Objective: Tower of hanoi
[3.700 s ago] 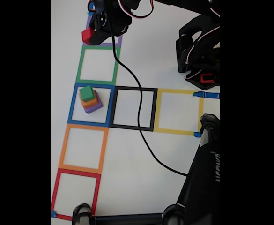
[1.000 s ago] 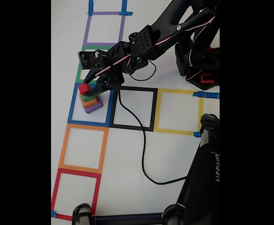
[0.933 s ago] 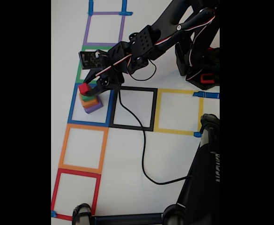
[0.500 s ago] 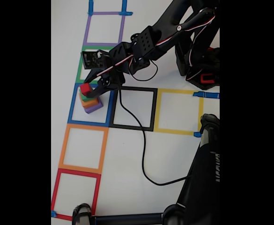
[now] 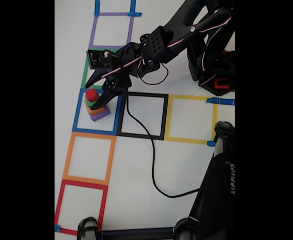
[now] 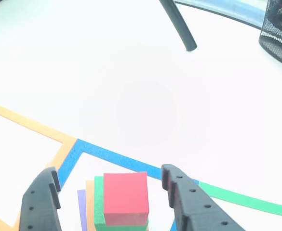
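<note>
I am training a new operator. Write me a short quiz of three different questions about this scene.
1. True or false: the hand is shut on the red cube.
2. Which colour is the taped square around the stack? A) yellow B) blue C) black
3. Fill in: directly under the red cube lies the ____ block.

Key: 1. False, the fingers stand apart on both sides. 2. B. 3. green.
</note>
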Controlling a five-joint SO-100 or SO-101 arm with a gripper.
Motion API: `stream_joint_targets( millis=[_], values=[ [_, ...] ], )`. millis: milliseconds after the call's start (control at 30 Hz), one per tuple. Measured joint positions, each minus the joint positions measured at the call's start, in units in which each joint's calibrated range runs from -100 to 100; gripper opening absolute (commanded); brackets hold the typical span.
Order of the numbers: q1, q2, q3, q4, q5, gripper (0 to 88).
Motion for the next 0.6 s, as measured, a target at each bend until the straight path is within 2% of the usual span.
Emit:
stream_joint_targets(
  millis=[167,300,533,600],
  values=[
    [-0.4,-3.3,-4.8,5.2,0.4,14.2],
    [-0.4,-6.2,-13.7,15.4,0.4,0.1],
    [-0.8,-10.8,-32.8,42.4,-2.0,0.0],
    [-0.8,-11.5,-38.5,51.7,-4.1,0.0]
  ],
)
